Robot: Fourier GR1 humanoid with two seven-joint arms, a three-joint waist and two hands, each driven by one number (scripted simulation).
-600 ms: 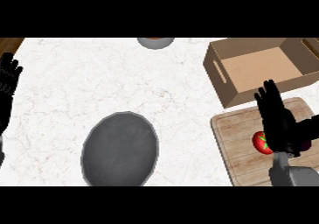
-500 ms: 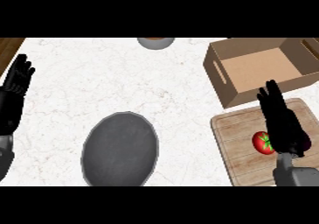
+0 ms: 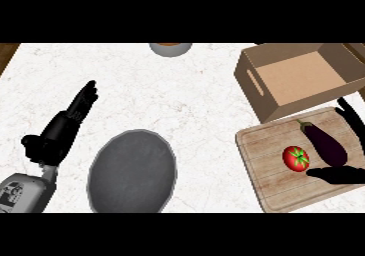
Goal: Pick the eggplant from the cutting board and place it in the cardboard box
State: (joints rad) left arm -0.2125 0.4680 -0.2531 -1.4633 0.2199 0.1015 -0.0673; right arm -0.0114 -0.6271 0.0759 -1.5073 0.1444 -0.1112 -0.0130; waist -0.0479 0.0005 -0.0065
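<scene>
A dark purple eggplant lies on the wooden cutting board at the right, next to a red tomato. My right hand comes in from the right edge and is open. Its fingers stretch along the eggplant's far side and its thumb lies just in front of the eggplant's near end, so the eggplant sits in the gap between them. The open cardboard box stands just behind the board, with nothing inside. My left hand hovers over the counter at the left, fingers straight and pointing away.
A large grey plate lies on the white marble counter between my hands. A small bowl sits at the counter's far edge. Brown floor shows at the top left corner.
My right hand has shifted right and spread, uncovering the eggplant, which now lies between its thumb and fingers. My left hand has moved in from the left edge over the counter.
</scene>
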